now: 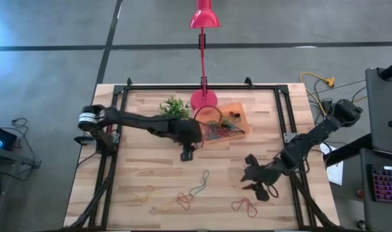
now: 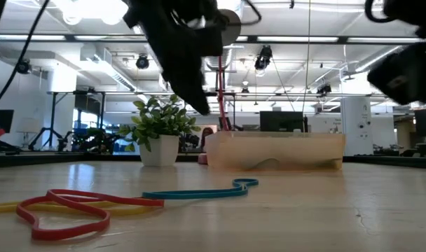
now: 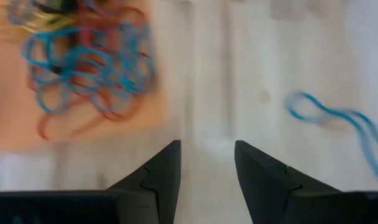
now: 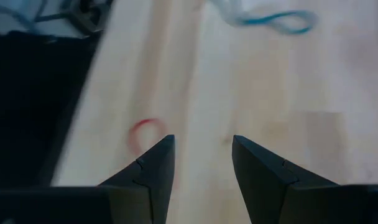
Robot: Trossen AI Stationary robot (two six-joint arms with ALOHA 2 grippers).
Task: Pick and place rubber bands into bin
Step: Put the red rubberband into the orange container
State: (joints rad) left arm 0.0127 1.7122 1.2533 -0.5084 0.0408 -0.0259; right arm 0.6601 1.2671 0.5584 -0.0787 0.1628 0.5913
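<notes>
Open-plan lab: monitors, ceiling lights.

High view: overhead, facing straight down, far enough to take in the whole table and floor around it. Low view: at tabletop height, looking level across the boards into the room; loose rubber bands lie close to the lens, bin and plant farther off. Left wrist view: close above the table, looking past its own fingers at the bin's edge. Right wrist view: close over bare boards. Both wrist views and the low view share a blue band.
</notes>
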